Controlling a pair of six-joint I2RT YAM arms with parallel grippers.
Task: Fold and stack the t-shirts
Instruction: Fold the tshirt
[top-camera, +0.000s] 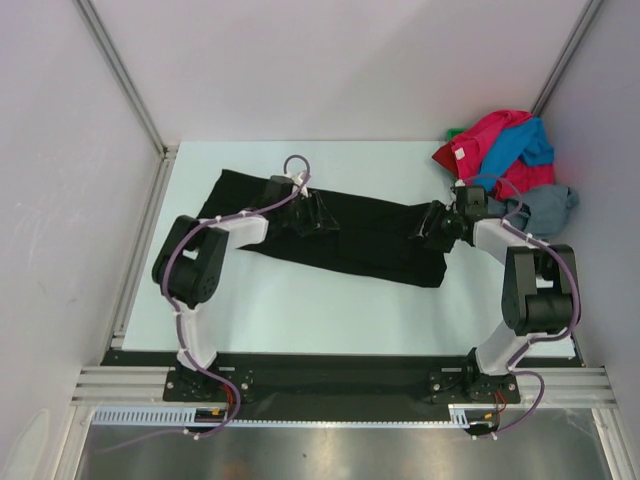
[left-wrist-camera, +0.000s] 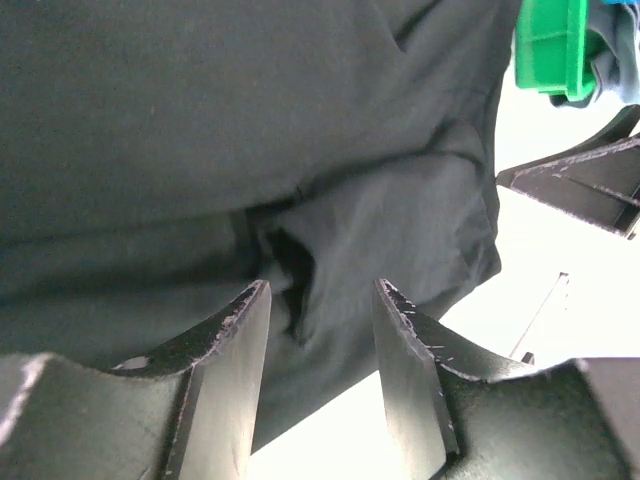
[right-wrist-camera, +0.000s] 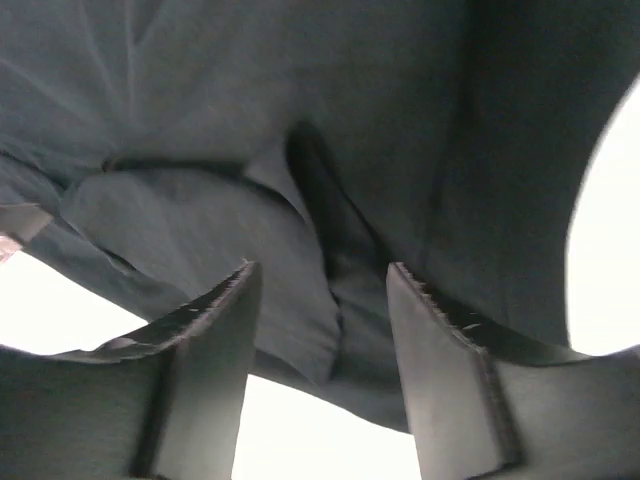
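Note:
The black t-shirt lies folded into a long band across the middle of the white table. My left gripper is over its upper middle, jaws open, with creased black cloth just beyond the fingertips. My right gripper is over the band's right end, jaws open, with a fold of black cloth between and past the fingers. Neither pair of fingers closes on cloth. A red-pink shirt, a bright blue shirt and a grey shirt lie heaped at the back right.
A green item peeks out behind the heap; it also shows in the left wrist view. The right arm shows at the edge of the left wrist view. Grey walls enclose the table.

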